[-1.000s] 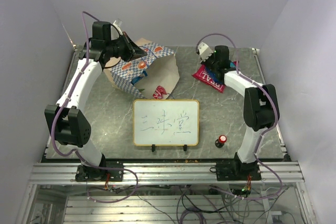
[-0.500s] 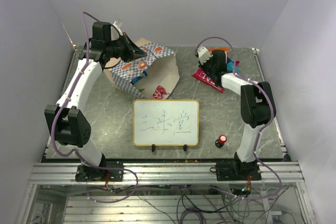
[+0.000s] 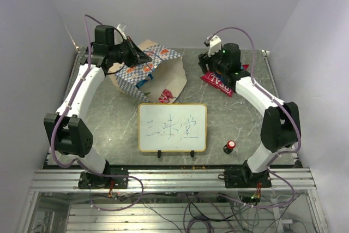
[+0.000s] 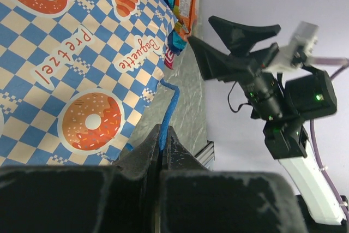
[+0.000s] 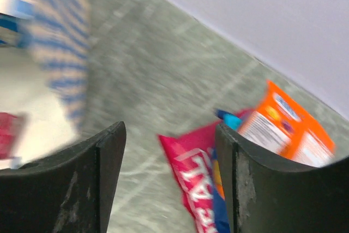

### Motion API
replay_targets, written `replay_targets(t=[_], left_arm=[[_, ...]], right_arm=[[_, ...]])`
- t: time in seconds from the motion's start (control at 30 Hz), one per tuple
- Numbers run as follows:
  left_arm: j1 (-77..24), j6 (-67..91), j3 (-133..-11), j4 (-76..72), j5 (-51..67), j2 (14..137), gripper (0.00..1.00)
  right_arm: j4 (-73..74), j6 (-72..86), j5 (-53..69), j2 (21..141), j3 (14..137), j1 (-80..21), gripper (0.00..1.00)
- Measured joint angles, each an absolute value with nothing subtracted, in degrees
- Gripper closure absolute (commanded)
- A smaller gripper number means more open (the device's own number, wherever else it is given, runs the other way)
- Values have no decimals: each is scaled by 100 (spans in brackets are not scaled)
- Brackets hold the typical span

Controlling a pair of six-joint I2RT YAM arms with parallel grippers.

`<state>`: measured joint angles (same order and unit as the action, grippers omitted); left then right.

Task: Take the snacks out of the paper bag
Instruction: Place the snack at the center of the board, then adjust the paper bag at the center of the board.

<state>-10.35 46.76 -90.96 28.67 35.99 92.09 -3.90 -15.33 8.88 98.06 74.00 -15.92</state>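
We are finding the paper bag (image 3: 155, 75) lying tilted on the far left part of the bench (image 3: 114, 118), with its checkered band facing up and its mouth gaping toward the near edge. The left gripper (image 4: 162, 141) is clenched on the bag's blue cord handle (image 4: 173, 102), and the cord is running up from between the pressed-together fingers to the bag's rim. A small red packet (image 3: 166, 95) is showing at the lower lip of the mouth; we cannot tell whether it is lying fully inside. Some other snacks are lying in a pile near the far right corner of the bench: a lettered red packet (image 5: 193, 173), an orange packet (image 5: 289, 129) and a blue packet (image 5: 229, 118) tucked between them. The right gripper (image 3: 206, 64) is hanging between the bag and this pile, at the left end of the lettered red packet, with its jaws spread apart and nothing between them. Its forearm is crossing over the pile in the top view and hiding part of it, and the right wrist view is blurred. A framed whiteboard (image 3: 172, 127) is standing mid-bench toward the near edge, its top edge just beside the bag's mouth, between the arm bases and the opening. A red-capped knob (image 3: 230, 145) is sitting right of the whiteboard, well apart from the snacks.
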Motion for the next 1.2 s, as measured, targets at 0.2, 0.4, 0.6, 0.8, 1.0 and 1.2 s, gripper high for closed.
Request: replay_targets(t=[0.2,0.4,0.6,0.8,1.0,1.2], left_arm=[[-1035,4676,-8980,2917,3527,9105,93],[-1035,4681,-8980,3000,3468,9030,93],[-1035,4718,-8984,3030,3470,9024,93],[-1035,4716,-9065,3151,3472,9024,93],[-1035,4689,-9074,3245,3472,9024,93],[-1059,4674,-9074,3240,3472,9050,93]], right_arm=[[-913,-1033,1704,9577,6958,-2255,28],[-1328,-832,2069,9944,6895,-2381,30],[-1741,-676,2305,10481,6943,-2383,45],[-2027,-657,2209,10912,7192,-2493,59],[-2047,-663,1693,11334,7795,-2541,85],[-2062,-687,1129,11469,8029,-2526,100]])
